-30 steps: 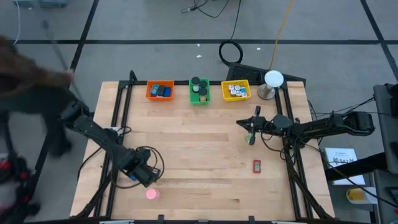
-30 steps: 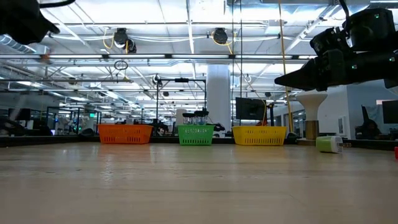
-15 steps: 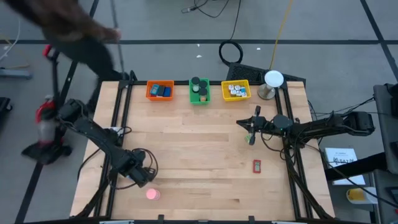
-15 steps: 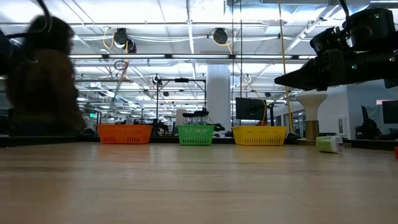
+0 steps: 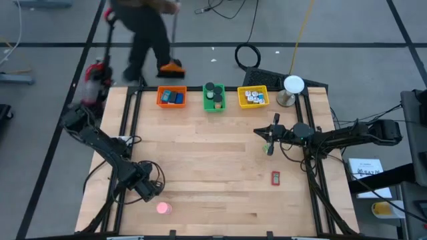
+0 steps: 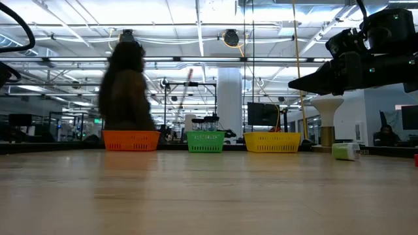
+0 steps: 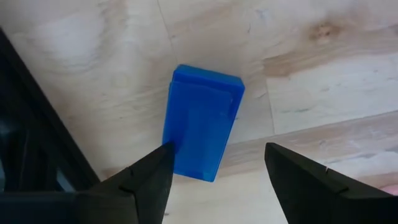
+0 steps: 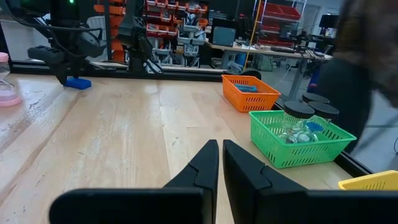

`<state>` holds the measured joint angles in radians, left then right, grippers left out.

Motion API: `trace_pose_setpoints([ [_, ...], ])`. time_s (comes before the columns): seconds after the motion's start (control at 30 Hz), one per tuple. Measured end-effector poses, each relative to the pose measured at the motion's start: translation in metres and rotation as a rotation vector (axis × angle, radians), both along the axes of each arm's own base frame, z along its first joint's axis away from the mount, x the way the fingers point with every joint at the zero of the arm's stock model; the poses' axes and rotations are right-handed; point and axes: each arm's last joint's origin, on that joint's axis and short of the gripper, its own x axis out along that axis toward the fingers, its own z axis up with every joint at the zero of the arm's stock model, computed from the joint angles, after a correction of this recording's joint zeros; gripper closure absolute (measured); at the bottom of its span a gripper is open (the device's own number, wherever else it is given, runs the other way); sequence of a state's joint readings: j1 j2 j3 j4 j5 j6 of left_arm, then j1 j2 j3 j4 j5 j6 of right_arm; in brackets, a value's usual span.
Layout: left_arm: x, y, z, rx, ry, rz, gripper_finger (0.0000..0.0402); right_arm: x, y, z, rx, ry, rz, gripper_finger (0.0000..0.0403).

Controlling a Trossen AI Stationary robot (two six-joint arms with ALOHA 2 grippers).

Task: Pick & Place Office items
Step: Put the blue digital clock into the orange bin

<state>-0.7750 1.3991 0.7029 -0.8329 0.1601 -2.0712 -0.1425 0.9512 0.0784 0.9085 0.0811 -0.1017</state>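
A blue block [image 7: 202, 121] lies flat on the table near its front left corner, and also shows far off in the right wrist view [image 8: 79, 83]. My left gripper [image 5: 148, 192] points straight down over it, open [image 7: 217, 168], with the block between the fingers and close to one of them. A pink round piece [image 5: 163, 208] lies just nearer the front edge. A red piece [image 5: 275, 177] and a green-and-white piece [image 5: 269, 149] lie on the right half. My right gripper [image 5: 259, 131] hangs level above the table, shut [image 8: 221, 155] and empty. My left gripper comes at the blue block from above, pointing down. One fingertip [image 7: 163, 155] shows against a corner of the block's long side [image 7: 176, 149]. I cannot tell whether it touches. The block lies flat on the table.
Orange [image 5: 171, 97], green [image 5: 213, 98] and yellow [image 5: 253, 97] bins with items stand along the far edge, with a white-domed stand [image 5: 292, 90] to their right. A person [image 5: 143, 33] walks just beyond the far left corner. The middle of the table is bare wood.
My left gripper has gone down and a little toward the table's left edge, and now covers the blue block in the high view. The person behind the table has walked from the left side toward the far edge.
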Motion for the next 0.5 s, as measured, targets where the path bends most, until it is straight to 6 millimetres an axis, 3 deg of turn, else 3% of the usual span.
trace_pose_setpoints([
  [0.3,0.001,0.005,0.002,0.016,0.003,0.015,0.0179,0.0,0.0,0.0,0.0,0.0,0.0,0.0385],
  [0.5,0.009,0.01,0.006,-0.003,-0.017,-0.061,0.0161,0.0,0.0,0.0,0.001,0.0,0.0,0.0385],
])
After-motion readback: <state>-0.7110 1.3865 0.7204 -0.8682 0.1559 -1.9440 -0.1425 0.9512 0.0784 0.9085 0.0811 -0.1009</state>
